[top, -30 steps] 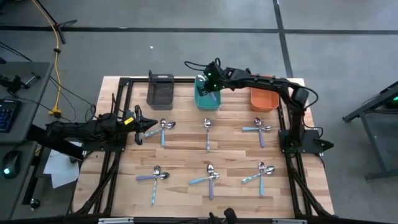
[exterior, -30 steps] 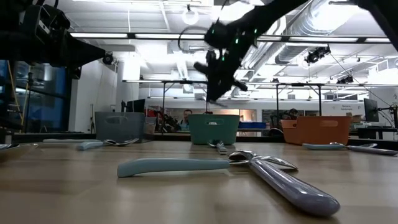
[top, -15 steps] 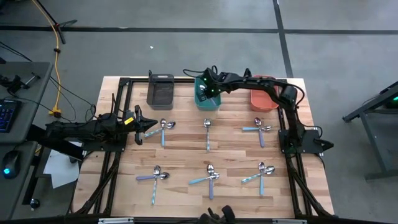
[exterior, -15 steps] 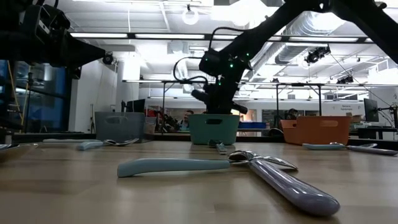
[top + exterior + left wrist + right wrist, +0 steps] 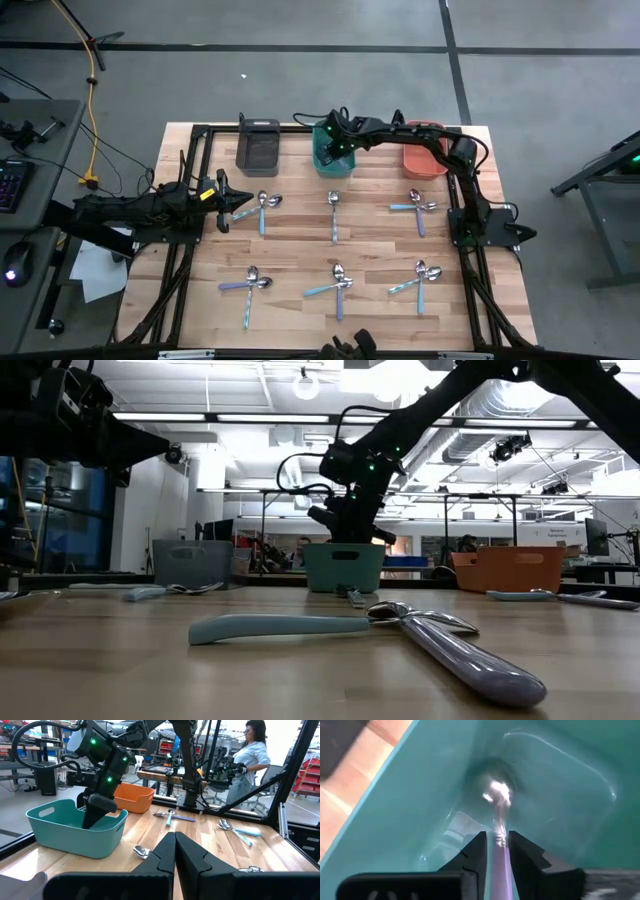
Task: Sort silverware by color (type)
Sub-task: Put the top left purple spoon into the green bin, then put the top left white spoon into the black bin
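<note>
One lilac-handled spoon (image 5: 498, 827) occupies the right gripper (image 5: 496, 851), whose two fingers are opening around the handle to let the spoon go; the metal bowl hangs down near the floor of the teal bin (image 5: 420, 795). In the high view we place this bin (image 5: 331, 160) at twelve o'clock on the table (image 5: 290, 250), with a dark grey bin (image 5: 258, 145) towards eleven o'clock and an orange bin (image 5: 424, 160) towards one o'clock. We count six more groups of spoons on the boards, mostly crossed pairs: three in a row just below the bins, e.g. the middle one (image 5: 334, 210), and three nearer six o'clock, e.g. the middle pair (image 5: 337, 280).

We judge each spoon to be light, rigid and not fragile. The polished bowl looks slippery, and the slim handle gives little surface, so we would take hold across the handle near its middle, where the balance is best. Crossed pairs touch, so lifting one may drag the other.

The left gripper (image 5: 174, 851) waits near nine o'clock, above the table edge beside the nearest spoon pair (image 5: 263, 205), its fingers pressed together on nothing. A person (image 5: 252, 755) stands in the room beyond the table.
</note>
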